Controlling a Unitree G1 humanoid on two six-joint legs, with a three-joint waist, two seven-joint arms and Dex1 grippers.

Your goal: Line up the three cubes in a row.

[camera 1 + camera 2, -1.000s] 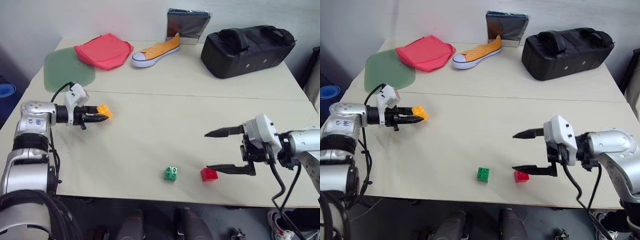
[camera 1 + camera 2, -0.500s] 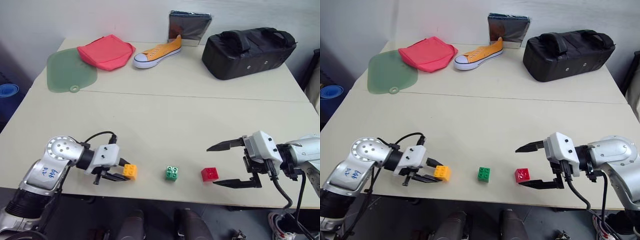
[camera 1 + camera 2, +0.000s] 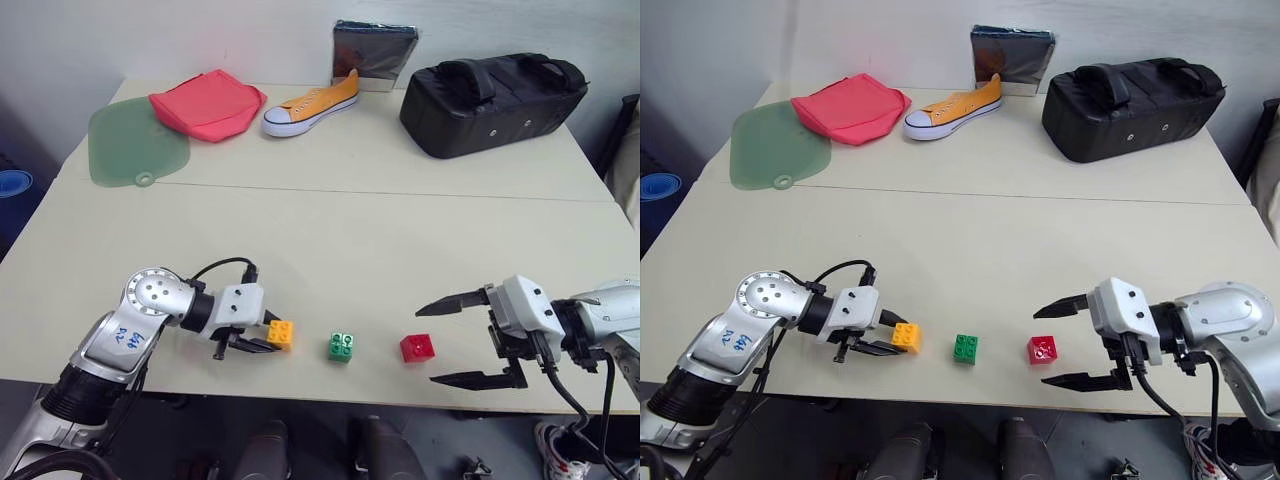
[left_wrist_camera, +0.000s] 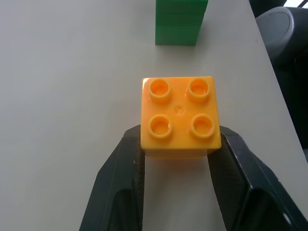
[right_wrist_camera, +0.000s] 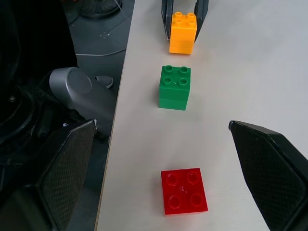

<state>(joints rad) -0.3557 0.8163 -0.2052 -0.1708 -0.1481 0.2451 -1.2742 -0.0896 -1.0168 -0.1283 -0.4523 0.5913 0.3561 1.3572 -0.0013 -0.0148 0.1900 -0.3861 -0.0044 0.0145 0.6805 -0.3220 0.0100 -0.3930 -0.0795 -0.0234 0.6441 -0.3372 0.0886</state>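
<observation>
Near the front edge of the table (image 3: pixel 330 230), the left gripper (image 3: pixel 262 340) has its two black fingers clamped on the sides of the orange-yellow brick (image 3: pixel 281 333), studs up, at the left end of the line. Just right of it, apart, stands the green brick (image 3: pixel 342 346), and further right the red brick (image 3: pixel 417 347). Right of the red brick hangs the right gripper (image 3: pixel 455 340), its fingers spread wide, holding nothing.
</observation>
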